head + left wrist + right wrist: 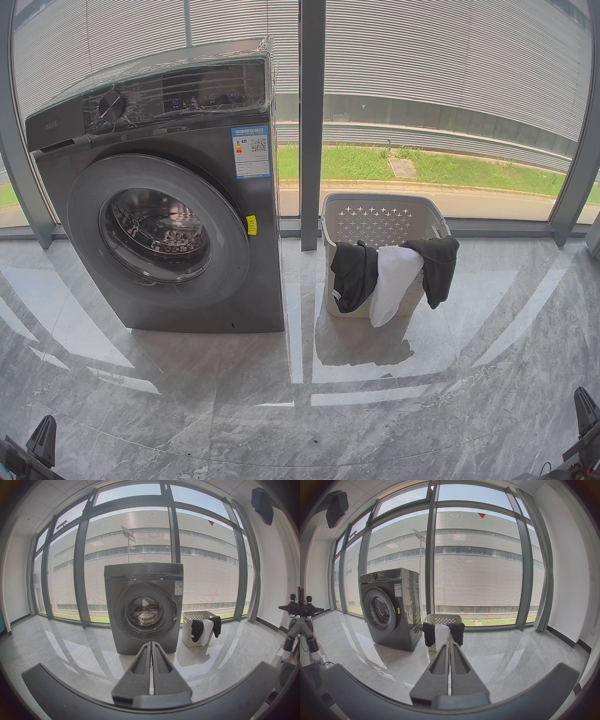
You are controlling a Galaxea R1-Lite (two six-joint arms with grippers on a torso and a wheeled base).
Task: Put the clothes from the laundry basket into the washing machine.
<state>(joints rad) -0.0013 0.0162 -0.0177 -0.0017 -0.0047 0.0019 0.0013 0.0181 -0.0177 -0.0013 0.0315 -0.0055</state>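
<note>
The left gripper (151, 645) is showing two matte dark grey, wedge-shaped fingers (137, 673), each carrying a shallow recessed panel. The right gripper (449, 645) is looking identical. A thin black cable (303, 642) seems to be looping beside the left arm (311, 641).

Head cam: high, near, looking down on washing machine (156, 231) and laundry basket (375, 225). Wrist cams: low, level, farther back; both face same pair.

The print "AUX" was legible; a label (250, 151) and a yellow sticker (251, 225) sat on the washing machine (187, 306), ahead of the left pincer (151, 645).
</note>
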